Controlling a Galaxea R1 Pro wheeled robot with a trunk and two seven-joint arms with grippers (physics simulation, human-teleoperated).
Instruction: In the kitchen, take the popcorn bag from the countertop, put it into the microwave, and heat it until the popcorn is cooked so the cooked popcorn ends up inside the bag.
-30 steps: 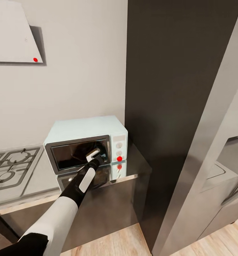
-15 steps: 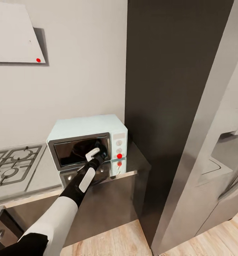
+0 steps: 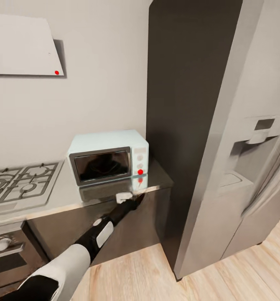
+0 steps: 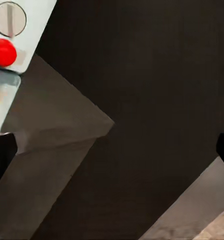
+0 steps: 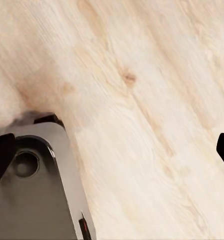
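While the left arm reaches up from the lower left of the head view, the left gripper [image 3: 133, 200] sits just below the centre of the frame, at the front edge of the steel worktop [image 3: 64, 196]. Its 2 dark fingertips [image 4: 1, 155] stand at opposite edges of the left wrist view, so the pincer is wide, holding nothing. The microwave [image 3: 108, 161], pale mint-blue with a closed dark glass door, stands on that worktop at mid-frame, just above the gripper; its red light dot [image 3: 140, 172] and 2 round knobs lie on its right panel, and the dot [image 4: 2, 52] appears again at the wrist view's upper left. A gas hob [image 3: 19, 184] lies at the left edge, and a tall grey refrigerator [image 3: 240, 146] fills the right side. The right gripper [image 5: 112, 150] is likewise spread wide, over pale wooden floor [image 5: 142, 100].
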